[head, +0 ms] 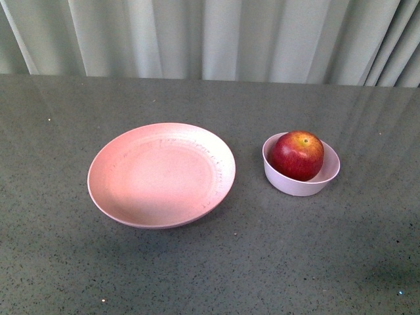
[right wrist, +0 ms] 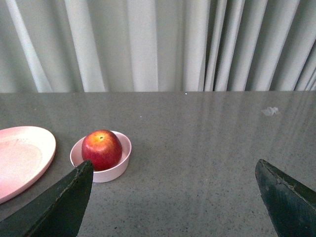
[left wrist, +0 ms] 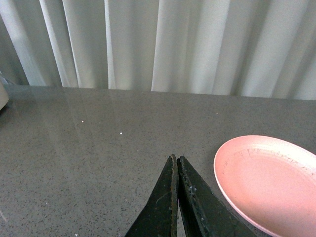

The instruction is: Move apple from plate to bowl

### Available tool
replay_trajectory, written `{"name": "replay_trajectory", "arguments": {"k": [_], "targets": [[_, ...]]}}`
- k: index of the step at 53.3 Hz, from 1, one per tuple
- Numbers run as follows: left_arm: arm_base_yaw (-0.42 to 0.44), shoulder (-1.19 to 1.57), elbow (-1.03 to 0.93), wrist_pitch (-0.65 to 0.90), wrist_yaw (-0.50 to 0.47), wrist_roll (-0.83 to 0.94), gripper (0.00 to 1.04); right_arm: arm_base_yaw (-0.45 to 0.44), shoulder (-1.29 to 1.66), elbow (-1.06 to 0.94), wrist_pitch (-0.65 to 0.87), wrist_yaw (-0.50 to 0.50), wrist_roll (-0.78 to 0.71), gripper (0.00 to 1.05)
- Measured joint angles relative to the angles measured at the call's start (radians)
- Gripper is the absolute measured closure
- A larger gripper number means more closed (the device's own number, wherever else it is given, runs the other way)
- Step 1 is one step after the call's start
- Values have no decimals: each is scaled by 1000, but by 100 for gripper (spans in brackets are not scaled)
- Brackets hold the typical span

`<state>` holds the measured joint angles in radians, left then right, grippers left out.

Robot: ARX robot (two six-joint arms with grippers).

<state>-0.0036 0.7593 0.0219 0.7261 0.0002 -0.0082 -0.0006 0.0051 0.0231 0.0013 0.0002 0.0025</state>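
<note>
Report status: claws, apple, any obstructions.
Left claw shut, empty; right claw open, empty. Apple sits in bowl, plate bare. Nothing in the way.

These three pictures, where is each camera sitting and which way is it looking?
Front view: on the robot's body between its arms, looking down at the table, the plate and the apple in the bowl; no arm shows.
Left wrist view: on the left arm, facing the curtain; the shut left claw shows beside the plate's edge.
Right wrist view: on the right arm, facing the curtain; the open right claw frames the view.
Shared: all show the plate; front and right wrist views show apple and bowl.
</note>
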Motion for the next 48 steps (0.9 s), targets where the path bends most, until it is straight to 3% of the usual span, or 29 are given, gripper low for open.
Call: {"name": "replay_trajectory", "arguments": {"k": [20,48], "targets": [[0,-311,-7,-281,0,0,103,0,0,0,0,0,0,9],[0,-510,-7,-476,0,0,103,0,0,0,0,0,0,9]]}}
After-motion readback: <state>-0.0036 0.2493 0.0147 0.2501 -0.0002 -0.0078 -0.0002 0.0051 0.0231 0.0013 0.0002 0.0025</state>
